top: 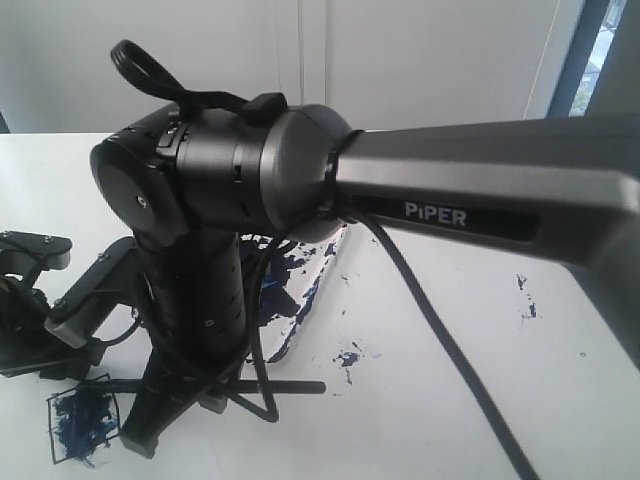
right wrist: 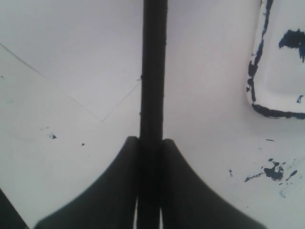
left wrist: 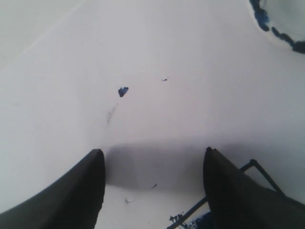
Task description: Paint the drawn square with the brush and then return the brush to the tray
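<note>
My right gripper (right wrist: 151, 140) is shut on the brush (right wrist: 153, 71), whose black shaft runs straight out from between the jaws. In the exterior view the brush (top: 290, 386) lies level just above the white surface, under my right arm, and the right gripper (top: 190, 392) is plainly visible below the wrist. The drawn square (top: 80, 420), daubed dark blue inside, sits at the front left, beside the brush's left end. The tray (top: 305, 300) with blue smears shows behind the arm, with its rim (right wrist: 255, 95) close by. My left gripper (left wrist: 152, 157) is open and empty over the square's corner (left wrist: 259, 169).
Blue paint splatters (top: 348, 357) dot the white table, with more at the right (top: 527, 300). The right arm's black cable (top: 440, 340) trails across the table toward the front. A window frame (top: 575, 55) stands at the back right.
</note>
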`<state>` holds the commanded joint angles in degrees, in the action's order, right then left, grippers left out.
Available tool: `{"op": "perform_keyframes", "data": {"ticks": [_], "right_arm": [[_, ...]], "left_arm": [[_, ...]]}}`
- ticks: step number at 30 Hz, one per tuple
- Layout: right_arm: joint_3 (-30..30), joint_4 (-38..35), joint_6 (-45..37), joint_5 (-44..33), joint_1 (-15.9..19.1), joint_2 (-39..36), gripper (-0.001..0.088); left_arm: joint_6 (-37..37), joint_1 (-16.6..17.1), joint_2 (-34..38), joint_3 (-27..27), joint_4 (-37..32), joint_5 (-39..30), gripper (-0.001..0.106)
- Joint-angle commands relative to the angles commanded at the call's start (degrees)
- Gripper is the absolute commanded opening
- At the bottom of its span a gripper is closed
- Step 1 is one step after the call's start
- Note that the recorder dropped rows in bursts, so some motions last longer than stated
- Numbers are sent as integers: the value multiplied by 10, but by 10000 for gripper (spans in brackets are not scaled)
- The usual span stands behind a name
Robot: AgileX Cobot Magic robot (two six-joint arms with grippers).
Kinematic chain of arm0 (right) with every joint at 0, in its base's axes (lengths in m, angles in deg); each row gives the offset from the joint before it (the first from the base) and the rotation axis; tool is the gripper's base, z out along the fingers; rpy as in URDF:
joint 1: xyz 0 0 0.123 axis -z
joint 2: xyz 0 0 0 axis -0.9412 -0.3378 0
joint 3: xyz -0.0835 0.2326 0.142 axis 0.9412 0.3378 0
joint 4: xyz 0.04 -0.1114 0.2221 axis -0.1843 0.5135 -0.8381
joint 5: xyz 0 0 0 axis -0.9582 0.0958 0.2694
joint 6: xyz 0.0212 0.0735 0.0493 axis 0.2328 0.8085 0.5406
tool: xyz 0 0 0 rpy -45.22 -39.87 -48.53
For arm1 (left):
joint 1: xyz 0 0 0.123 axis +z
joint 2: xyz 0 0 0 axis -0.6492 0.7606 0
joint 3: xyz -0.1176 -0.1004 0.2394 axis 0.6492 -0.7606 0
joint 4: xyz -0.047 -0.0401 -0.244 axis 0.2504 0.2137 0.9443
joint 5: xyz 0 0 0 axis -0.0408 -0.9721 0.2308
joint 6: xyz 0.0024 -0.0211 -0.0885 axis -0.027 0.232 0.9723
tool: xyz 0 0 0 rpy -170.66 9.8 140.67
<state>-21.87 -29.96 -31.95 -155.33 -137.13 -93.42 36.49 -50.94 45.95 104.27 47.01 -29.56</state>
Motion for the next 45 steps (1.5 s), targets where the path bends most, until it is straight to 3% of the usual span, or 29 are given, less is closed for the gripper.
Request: {"op": "perform_keyframes", "data": {"ticks": [12,21,35,45], "right_arm": [[0,-7,0,0,-1,0,0],[0,-8,-14,0,-39,0,0],[0,84,15,0,-38,0,0],[4,92,15,0,-38,0,0]], "left_arm": [[0,0,0,0,0,0,640],[0,0,0,0,0,-1,640],[0,0,0,0,0,-1,640],[0,0,0,0,0,-1,640]]}}
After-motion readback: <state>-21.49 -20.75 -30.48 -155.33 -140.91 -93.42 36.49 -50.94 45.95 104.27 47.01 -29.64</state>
